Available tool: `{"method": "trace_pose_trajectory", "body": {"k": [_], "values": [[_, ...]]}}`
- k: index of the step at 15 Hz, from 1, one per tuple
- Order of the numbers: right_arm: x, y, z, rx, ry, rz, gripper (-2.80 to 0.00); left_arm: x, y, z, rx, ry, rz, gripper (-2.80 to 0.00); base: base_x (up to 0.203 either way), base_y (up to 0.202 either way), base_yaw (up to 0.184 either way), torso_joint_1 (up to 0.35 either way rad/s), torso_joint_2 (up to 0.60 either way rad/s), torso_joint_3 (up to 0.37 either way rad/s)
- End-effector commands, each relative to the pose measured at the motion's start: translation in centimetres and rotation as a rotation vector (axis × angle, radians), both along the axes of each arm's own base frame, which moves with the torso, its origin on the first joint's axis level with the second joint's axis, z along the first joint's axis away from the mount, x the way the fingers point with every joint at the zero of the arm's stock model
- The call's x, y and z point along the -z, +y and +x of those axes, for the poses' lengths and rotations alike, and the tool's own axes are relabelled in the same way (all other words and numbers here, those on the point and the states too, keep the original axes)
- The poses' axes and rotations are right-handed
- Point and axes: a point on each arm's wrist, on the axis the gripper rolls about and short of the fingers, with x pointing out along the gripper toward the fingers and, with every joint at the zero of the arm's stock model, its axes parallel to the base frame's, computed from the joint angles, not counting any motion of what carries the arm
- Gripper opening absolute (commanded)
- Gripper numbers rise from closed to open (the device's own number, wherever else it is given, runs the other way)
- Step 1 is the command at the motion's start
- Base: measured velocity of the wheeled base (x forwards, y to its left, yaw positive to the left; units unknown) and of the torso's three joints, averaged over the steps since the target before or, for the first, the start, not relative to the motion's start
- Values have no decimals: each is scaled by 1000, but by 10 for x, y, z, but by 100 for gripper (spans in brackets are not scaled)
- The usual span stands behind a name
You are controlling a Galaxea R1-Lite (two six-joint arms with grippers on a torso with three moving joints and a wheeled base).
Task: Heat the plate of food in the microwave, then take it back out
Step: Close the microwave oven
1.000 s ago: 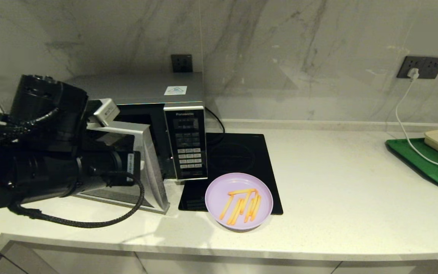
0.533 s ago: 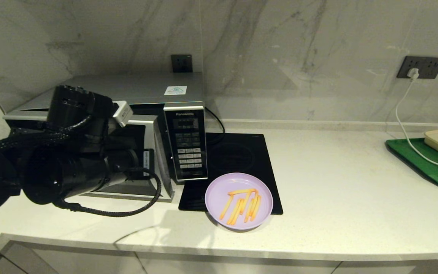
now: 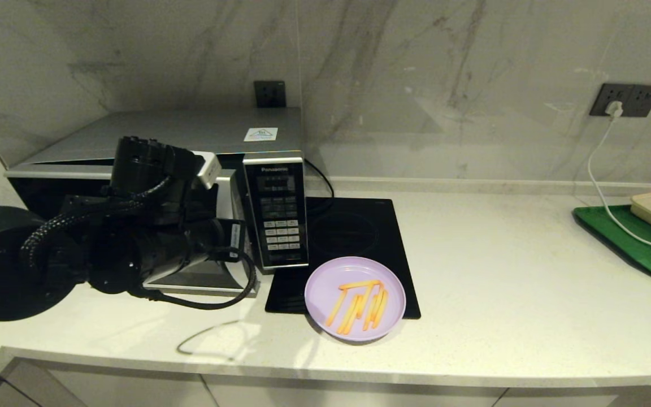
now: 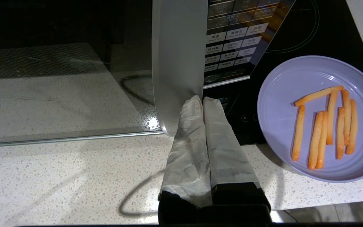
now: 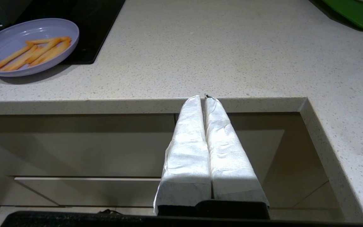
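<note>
"At about nine o'clock on the counter, what is the left gripper (image 4: 202, 100) doing?"

"Its taped fingers are clenched together with nothing between them, and their tips sit against the lower free edge of the microwave's door (image 4: 178, 63). In the wrist view that silver edge stands nearly side-on beside the keypad panel (image 3: 276, 217), so the door is close to shut but, as far as I can tell, not latched. I'd judge it is being nudged inward by the closed fingers."

"And the plate of food (image 3: 355, 298)?"

"On the counter at roughly four to five o'clock from the keypad panel, half resting on the near corner of the black induction hob (image 3: 354, 237), fries lying in a loose bundle. It is outside the microwave (image 3: 190, 169), untouched by either arm."

"So how far along?"

"Hard to fix. Either the heating is over and only the door remains, or nothing has gone in yet. The plate outside fits both readings."

"The right gripper (image 5: 204, 96)?"

"Parked below the counter's front edge around five o'clock, fingers pressed together and empty, facing the cabinet fronts."
</note>
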Motion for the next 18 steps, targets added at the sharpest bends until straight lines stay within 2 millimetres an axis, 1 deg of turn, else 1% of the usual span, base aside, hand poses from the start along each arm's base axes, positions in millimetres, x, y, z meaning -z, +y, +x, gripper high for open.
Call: {"method": "trace_pose_trajectory", "body": {"k": [1, 3, 6, 9, 14, 18], "values": [[0, 0, 0, 0, 2, 2, -280, 0, 0, 1, -4, -1, 2, -280, 0, 0, 0, 0, 0, 0], [0, 0, 0, 0, 2, 2, -280, -4, 1, -2, -4, -13, -5, -280, 0, 0, 0, 0, 0, 0], [0, 0, 0, 0, 2, 2, -280, -3, 2, 0, -5, -15, -2, -280, 0, 0, 0, 0, 0, 0], [0, 0, 0, 0, 2, 2, -280, -4, 6, 7, 4, -56, 57, -280, 0, 0, 0, 0, 0, 0], [0, 0, 0, 0, 2, 2, -280, 7, 4, 18, -17, -50, 93, -280, 0, 0, 0, 0, 0, 0], [0, 0, 0, 0, 2, 2, -280, 14, -3, 29, -15, -78, 79, -280, 0, 0, 0, 0, 0, 0]]}}
